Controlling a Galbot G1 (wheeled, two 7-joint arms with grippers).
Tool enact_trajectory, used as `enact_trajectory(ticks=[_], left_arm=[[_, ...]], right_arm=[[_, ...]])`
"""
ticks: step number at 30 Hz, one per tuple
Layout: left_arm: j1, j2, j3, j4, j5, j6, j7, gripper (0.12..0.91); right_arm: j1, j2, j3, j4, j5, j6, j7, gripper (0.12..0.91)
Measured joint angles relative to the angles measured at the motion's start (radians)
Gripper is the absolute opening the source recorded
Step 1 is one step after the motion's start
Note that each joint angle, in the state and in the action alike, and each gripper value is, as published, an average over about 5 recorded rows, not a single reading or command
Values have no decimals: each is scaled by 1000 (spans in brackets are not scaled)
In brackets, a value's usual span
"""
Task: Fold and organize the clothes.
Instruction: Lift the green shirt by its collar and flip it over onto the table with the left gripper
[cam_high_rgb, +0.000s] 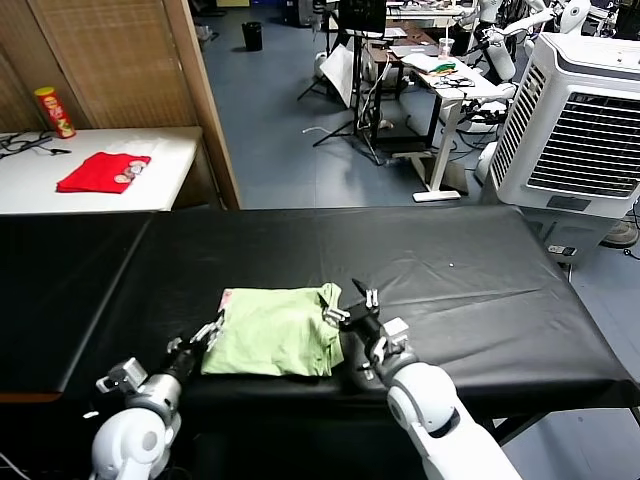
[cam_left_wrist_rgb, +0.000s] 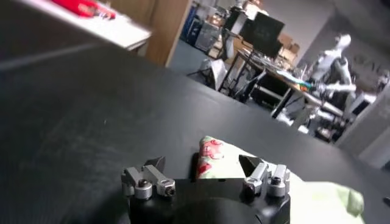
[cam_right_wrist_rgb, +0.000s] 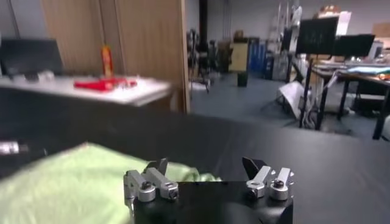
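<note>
The clothes are one pale green shirt (cam_high_rgb: 275, 330), folded into a rough rectangle near the front edge of the black table (cam_high_rgb: 450, 270). A red-pink printed patch (cam_left_wrist_rgb: 210, 149) shows at its left end. My left gripper (cam_high_rgb: 205, 335) stands open at the shirt's left edge, and the patch lies just beyond its spread fingers in the left wrist view (cam_left_wrist_rgb: 202, 163). At the shirt's right edge my right gripper (cam_high_rgb: 353, 305) is open, with green cloth (cam_right_wrist_rgb: 61, 179) beside one finger and the cloth's edge showing between the tips (cam_right_wrist_rgb: 205, 165). Neither gripper holds anything.
A small red cloth (cam_high_rgb: 103, 171) and a red can (cam_high_rgb: 54, 111) sit on a white table at the back left. A wooden partition (cam_high_rgb: 205, 100) stands behind the black table. A white air cooler (cam_high_rgb: 585, 130) stands at the back right.
</note>
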Motion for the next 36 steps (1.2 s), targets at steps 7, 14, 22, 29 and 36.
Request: enact_trajectory(ticks=[7, 14, 22, 29, 36], left_arm=[[-5, -16, -2, 21, -132, 27, -1, 687], [-10, -19, -7, 23, -190, 34, -14, 308], [-14, -6, -7, -1, -11, 10, -25, 154], [-7, 81, -44, -17, 320, -23, -9, 149], [29, 257, -132, -20, 522, -78, 29, 149]], right_arm=[[-7, 0, 13, 14, 1, 2, 0, 798], [-14, 8, 20, 15, -3, 5, 2, 798], [-34, 18, 42, 31, -38, -2, 13, 798], [-62, 17, 70, 47, -75, -10, 26, 798], [-80, 19, 86, 60, -102, -11, 27, 798]])
